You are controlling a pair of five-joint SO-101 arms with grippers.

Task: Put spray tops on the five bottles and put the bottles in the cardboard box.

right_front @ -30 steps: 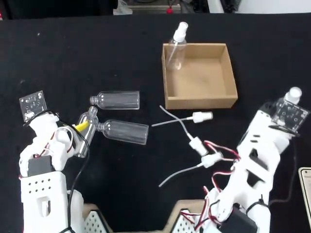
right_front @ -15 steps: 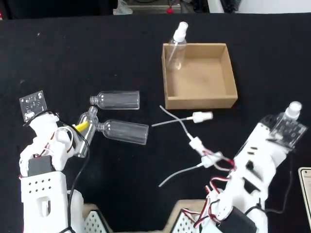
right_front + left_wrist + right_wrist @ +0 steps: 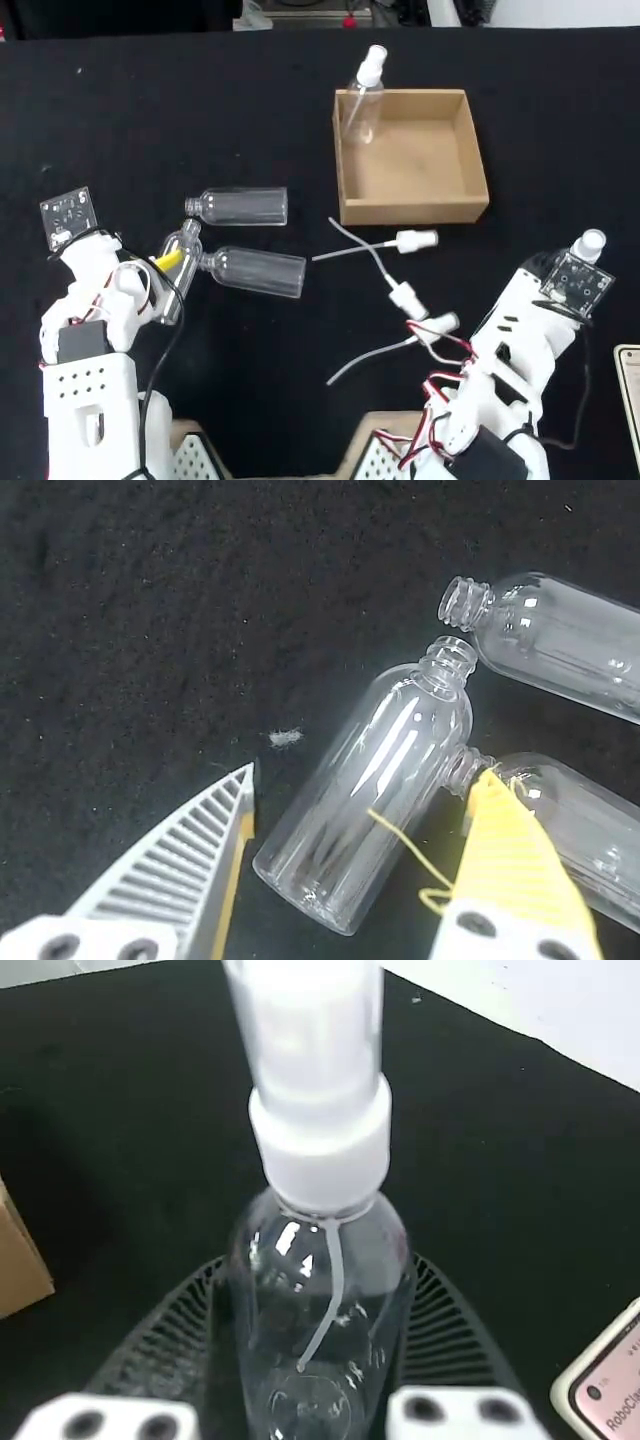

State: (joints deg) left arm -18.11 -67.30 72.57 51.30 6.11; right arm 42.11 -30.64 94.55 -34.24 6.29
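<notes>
While the right pincer (image 3: 320,1355) pinches a capped bottle (image 3: 322,1250), seemingly due to be set down on the table next, the left pincer (image 3: 366,780) sits spread around a bare bottle (image 3: 400,730).

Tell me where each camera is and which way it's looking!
High view: above the table, looking down at the cardboard box, loose spray tops, the left arm and the right arm.
Left wrist view: on the left arm's wrist, facing down at three capless bottles; its open jaws flank one.
Right wrist view: on the right arm's wrist, looking along its jaws, shut on a capped bottle.
Shared: high and left wrist views both show the capless bottles.
</notes>
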